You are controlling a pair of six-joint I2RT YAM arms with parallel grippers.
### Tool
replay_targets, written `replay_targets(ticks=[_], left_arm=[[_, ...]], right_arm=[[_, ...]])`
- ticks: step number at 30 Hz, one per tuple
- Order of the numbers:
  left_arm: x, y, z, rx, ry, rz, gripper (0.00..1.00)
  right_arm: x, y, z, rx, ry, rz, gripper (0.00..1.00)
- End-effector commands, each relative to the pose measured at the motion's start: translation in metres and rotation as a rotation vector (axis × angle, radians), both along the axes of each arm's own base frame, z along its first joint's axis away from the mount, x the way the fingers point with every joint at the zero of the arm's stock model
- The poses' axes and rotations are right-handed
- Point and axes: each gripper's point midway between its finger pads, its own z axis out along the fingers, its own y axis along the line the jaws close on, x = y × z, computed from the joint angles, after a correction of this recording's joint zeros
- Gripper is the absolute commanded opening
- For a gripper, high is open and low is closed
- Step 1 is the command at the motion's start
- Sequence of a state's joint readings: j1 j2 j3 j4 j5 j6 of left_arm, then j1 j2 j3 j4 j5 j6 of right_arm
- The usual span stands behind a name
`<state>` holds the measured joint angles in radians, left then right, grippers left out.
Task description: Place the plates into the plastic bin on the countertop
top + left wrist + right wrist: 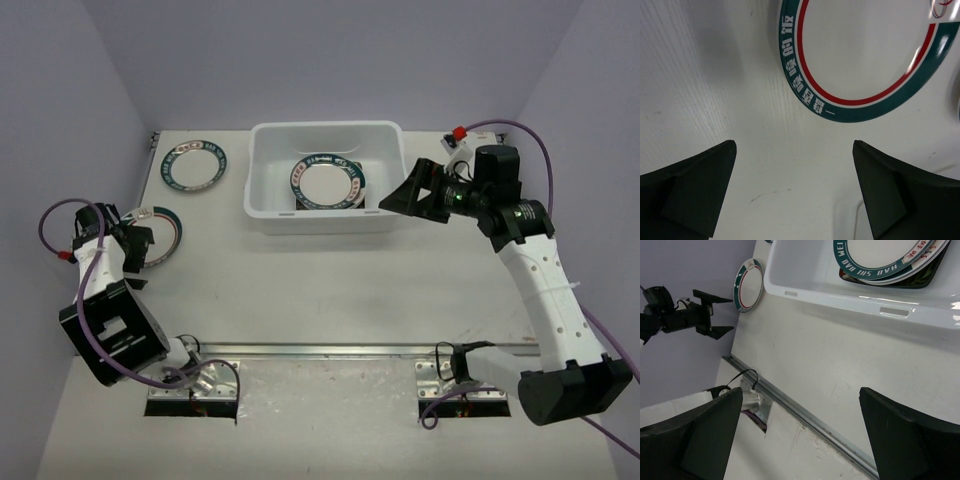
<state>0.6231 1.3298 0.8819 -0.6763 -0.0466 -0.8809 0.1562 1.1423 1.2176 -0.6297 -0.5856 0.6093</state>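
Observation:
The white plastic bin stands at the back centre of the countertop. In it a round teal-rimmed plate lies on a black square plate; both show in the right wrist view, the round one and the black one. A second round plate lies at the back left. A third, with a red ring, lies just in front of my open, empty left gripper; its rim fills the top of the left wrist view, ahead of the gripper. My right gripper is open and empty beside the bin's right end.
A metal rail runs along the near edge and shows in the right wrist view. Purple cables loop by both arms. Lilac walls close in the left, back and right sides. The bin's right end is beside and lower than my right gripper.

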Motion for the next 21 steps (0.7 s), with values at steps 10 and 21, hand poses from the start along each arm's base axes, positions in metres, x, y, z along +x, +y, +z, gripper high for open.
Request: replay_targets(ticks=[10, 21], left_arm=[[0.029, 0.04, -0.017, 0.118, -0.118, 0.098, 0.97], [0.041, 0.049, -0.045, 0.115, -0.131, 0.118, 0.78]], right_arm=[[-0.007, 0.021, 0.017, 0.049, -0.05, 0.094, 0.99], [-0.006, 0.029, 0.024, 0.053, -0.044, 0.119, 0.99]])
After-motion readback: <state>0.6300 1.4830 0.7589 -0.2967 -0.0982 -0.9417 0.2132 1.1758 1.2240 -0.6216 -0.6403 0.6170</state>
